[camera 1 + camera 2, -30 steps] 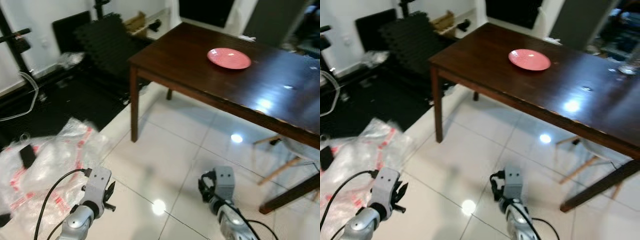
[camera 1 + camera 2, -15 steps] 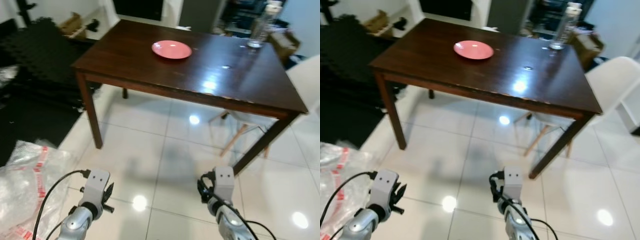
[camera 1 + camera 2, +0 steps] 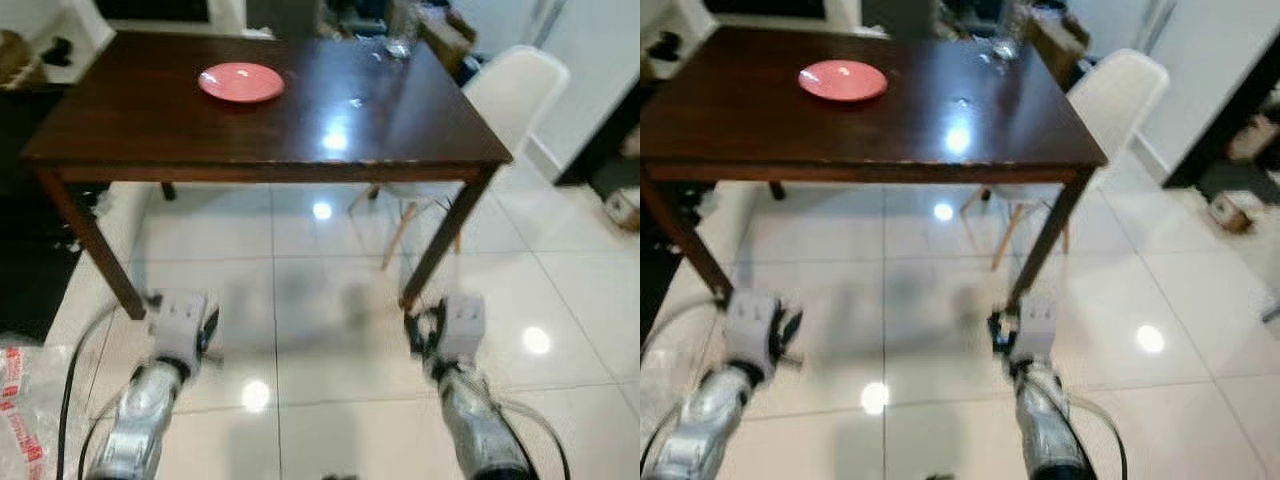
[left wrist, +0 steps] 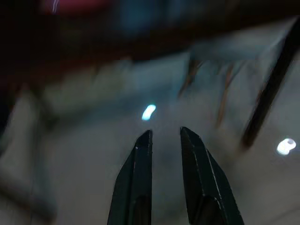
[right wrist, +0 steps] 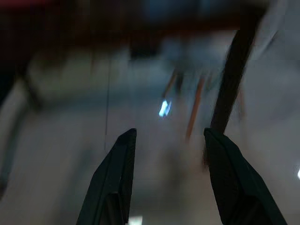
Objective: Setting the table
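A pink plate [image 3: 241,82] lies on the far left part of a dark wooden table [image 3: 300,135] straight ahead. A clear glass [image 3: 400,42] stands near the table's far right corner. Both arms hang low over the white tiled floor in front of the table. My left gripper [image 4: 164,135] has its fingers a narrow gap apart, with nothing between them. My right gripper [image 5: 168,135] stands wider open, also holding nothing. Both wrist views are blurred and look under the table toward its legs.
A white chair [image 3: 512,88] stands at the table's right end, and wooden chair legs [image 3: 400,225] show under the table. A table leg [image 3: 440,235] rises just ahead of my right arm. Clear plastic bags [image 3: 12,400] lie on the floor at the far left.
The whole view has swung to the right, so the table is now squarely ahead and the plastic bags have slid off to the left. Both grippers have risen.
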`<state>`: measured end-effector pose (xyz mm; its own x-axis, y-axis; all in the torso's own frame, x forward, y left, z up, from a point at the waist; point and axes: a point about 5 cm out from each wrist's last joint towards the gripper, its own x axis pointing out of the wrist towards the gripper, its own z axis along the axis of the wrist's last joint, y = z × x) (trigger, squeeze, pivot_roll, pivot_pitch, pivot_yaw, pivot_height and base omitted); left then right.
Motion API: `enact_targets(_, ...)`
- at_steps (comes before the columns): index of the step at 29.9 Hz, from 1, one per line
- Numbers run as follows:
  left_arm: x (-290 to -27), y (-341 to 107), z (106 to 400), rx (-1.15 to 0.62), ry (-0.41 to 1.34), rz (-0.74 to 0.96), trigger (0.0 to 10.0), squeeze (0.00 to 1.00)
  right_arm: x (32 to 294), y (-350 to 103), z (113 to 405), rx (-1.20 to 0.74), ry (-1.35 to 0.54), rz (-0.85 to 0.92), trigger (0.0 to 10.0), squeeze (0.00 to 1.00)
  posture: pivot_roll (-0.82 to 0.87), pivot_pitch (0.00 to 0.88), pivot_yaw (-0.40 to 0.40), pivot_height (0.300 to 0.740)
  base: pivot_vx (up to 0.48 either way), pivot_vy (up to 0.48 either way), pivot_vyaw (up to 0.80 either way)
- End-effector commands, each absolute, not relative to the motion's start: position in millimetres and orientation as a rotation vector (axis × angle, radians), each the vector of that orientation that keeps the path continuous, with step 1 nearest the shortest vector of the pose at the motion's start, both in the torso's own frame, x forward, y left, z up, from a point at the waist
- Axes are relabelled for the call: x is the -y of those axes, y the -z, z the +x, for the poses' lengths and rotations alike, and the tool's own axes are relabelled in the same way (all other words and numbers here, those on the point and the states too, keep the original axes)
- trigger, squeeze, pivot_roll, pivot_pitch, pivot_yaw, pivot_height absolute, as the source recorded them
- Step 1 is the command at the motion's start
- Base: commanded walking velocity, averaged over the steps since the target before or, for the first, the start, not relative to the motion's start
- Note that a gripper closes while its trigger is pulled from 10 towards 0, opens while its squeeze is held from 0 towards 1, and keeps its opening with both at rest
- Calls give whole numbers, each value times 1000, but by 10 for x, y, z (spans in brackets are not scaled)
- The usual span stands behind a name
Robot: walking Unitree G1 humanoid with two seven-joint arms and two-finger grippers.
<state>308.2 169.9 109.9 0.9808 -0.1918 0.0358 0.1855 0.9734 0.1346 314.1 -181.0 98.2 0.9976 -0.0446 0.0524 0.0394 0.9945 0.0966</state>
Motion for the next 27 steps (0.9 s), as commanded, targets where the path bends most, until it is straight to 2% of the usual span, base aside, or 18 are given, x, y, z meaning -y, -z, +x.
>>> enact_targets(1, -1648, -1204, 3104, 79, 190, 111, 10000, 0, 1807, -1351, 3244, 181, 50, 122, 10000, 0, -33, 44, 39, 740, 480, 0, 0)
enact_targets(2, -1648, -1204, 3104, 79, 190, 111, 10000, 0, 1807, -1351, 3244, 181, 50, 122, 10000, 0, -33, 44, 39, 740, 480, 0, 0)
enact_targets(4, -1497, -1512, 3193, 180, 206, 85, 10000, 0, 1714, -1828, 3310, 341, 15, 128, 10000, 0, -33, 43, 40, 740, 480, 0, 0)
enact_targets(8, -1392, -1701, 3212, 238, 222, 67, 10000, 0, 1627, -2073, 3287, 422, -24, 123, 10000, 0, -31, 44, 40, 740, 480, 0, 0)
enact_targets(27, -1182, -1806, 3130, 240, 281, 52, 10000, 0, 1596, -2062, 3195, 368, -27, 119, 10000, 0, -30, 40, 50, 740, 475, 0, 0)
